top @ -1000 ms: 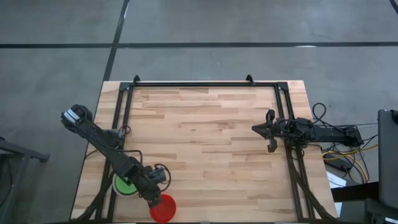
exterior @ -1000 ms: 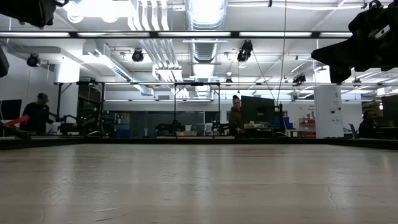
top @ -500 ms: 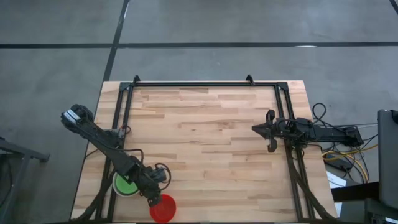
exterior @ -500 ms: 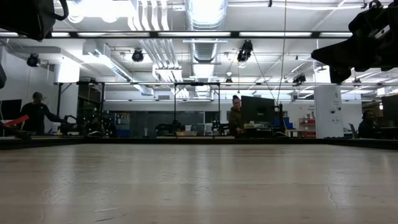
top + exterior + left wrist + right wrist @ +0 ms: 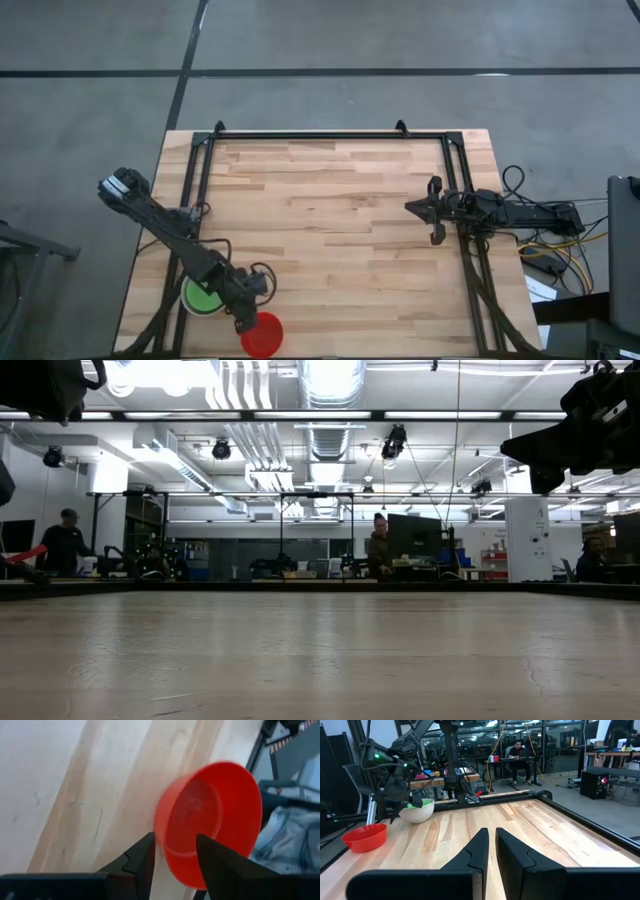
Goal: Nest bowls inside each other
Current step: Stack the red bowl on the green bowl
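A red bowl (image 5: 263,335) sits upright on the table near its near-left corner. Just to its left stands a pale white bowl (image 5: 203,296) with a green bowl (image 5: 415,804) nested inside it. My left gripper (image 5: 243,320) slants down over the red bowl (image 5: 215,820) and is open. One finger (image 5: 142,860) stands outside the bowl's rim and the other (image 5: 220,865) over its inside, with no touch to be seen. My right gripper (image 5: 408,207) waits shut at the table's right side, held level above the wood.
A black metal frame (image 5: 330,134) runs along the table's far, left and right sides. The wide middle of the wooden top (image 5: 330,230) lies bare. Cables (image 5: 560,240) hang off the right edge. People and desks show in the room beyond.
My left gripper has tipped a little and settled closer over the red bowl's rim, its fingers staying apart. Both bowls have kept their places.
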